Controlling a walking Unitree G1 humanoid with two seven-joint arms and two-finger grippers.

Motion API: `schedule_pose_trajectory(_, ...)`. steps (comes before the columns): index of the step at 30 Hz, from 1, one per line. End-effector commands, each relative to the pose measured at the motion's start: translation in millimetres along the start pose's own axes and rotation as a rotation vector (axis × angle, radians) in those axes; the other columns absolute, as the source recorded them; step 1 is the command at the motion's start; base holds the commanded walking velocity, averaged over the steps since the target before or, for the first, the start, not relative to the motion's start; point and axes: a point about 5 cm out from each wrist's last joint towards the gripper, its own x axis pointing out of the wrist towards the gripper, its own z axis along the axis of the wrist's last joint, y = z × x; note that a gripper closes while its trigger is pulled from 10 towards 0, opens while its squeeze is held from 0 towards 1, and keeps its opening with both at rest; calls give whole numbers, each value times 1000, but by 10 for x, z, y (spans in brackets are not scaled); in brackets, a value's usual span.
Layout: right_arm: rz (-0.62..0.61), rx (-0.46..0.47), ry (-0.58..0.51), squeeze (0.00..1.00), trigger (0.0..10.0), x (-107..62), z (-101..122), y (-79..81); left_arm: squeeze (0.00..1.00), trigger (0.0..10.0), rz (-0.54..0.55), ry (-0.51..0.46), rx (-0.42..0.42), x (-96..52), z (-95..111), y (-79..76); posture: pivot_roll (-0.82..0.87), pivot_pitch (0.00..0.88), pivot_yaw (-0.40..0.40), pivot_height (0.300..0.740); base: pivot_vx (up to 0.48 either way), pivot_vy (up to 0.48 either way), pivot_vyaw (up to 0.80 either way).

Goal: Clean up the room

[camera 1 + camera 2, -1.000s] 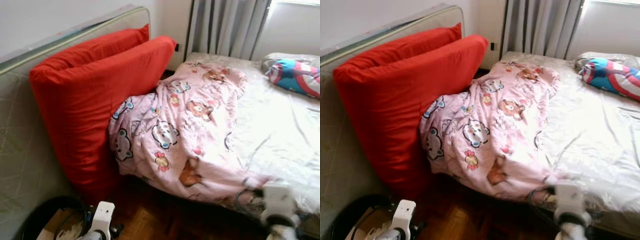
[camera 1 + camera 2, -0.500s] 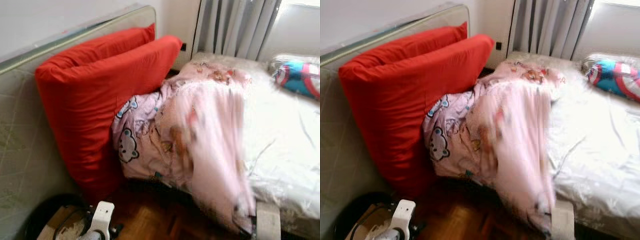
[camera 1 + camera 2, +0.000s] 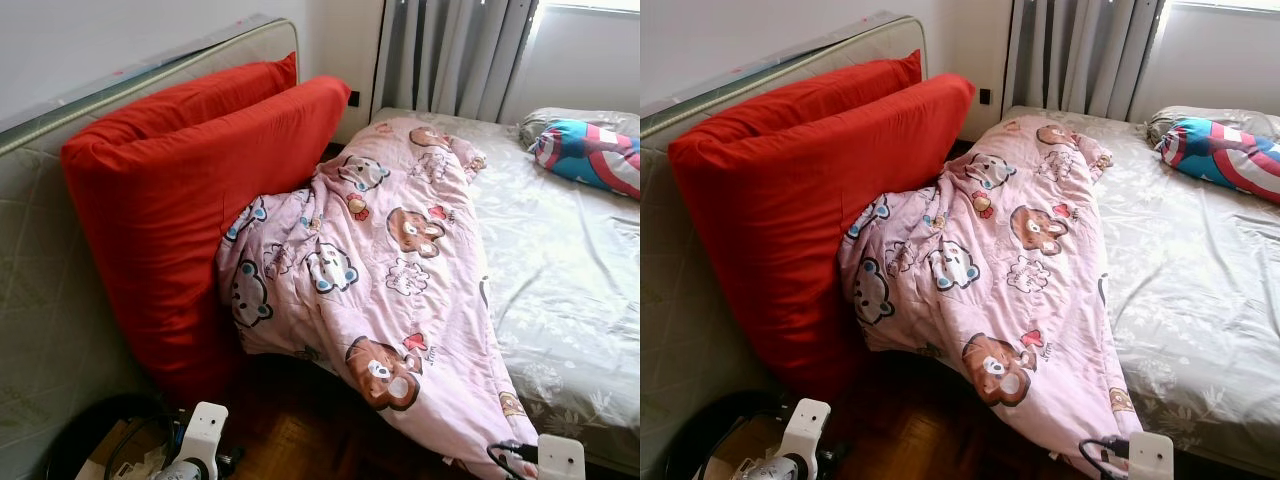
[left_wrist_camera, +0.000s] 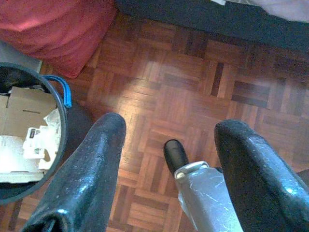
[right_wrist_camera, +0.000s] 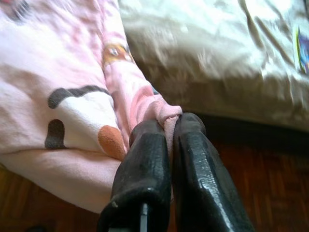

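**Robot grips the corner of a pink blanket at the foot of a bed**

A pink blanket (image 3: 380, 270) printed with cartoon bears lies bunched along the near side of a bed (image 3: 570, 270), one end spilling over the edge towards the wooden floor (image 4: 193, 82). The right gripper (image 5: 166, 126) has its two black fingers pressed together on a fold of the blanket's hanging corner. The left gripper (image 4: 169, 140) hangs low over the floor with its fingers spread and nothing between them, near a dark bin (image 4: 29, 140) holding cardboard and paper.

One large folded red cushion leans against an upright mattress (image 3: 40, 300) beside the bed. A striped red, white and blue pillow (image 3: 590, 155) rests at the far end, under grey curtains (image 3: 450, 55).

The step in hand appears to be straightening the blanket. The next move probably calls for drawing the held corner out across the sheet without losing the pinch.
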Motion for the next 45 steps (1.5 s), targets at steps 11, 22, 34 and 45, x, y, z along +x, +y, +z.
schedule_pose_trajectory(11,48,-42,328,0,10000,-58,-738,-4,0,10000,-5,-1,26,1,-1,-15,-72,0,-8,740,0,0,0)
schedule_pose_trajectory(22,43,-58,414,0,10000,-5,-880,-26,0,10000,-7,-2,29,1,0,-17,-63,0,-7,740,0,0,0)
schedule_pose_trajectory(34,-23,-57,398,0,10000,102,-829,-154,0,10000,-7,-2,34,0,2,-7,-58,0,-1,740,0,0,0)
schedule_pose_trajectory(45,-29,-43,377,1000,10000,127,-794,-123,0,10000,-6,-1,39,-4,-2,5,-56,0,3,740,0,0,0)
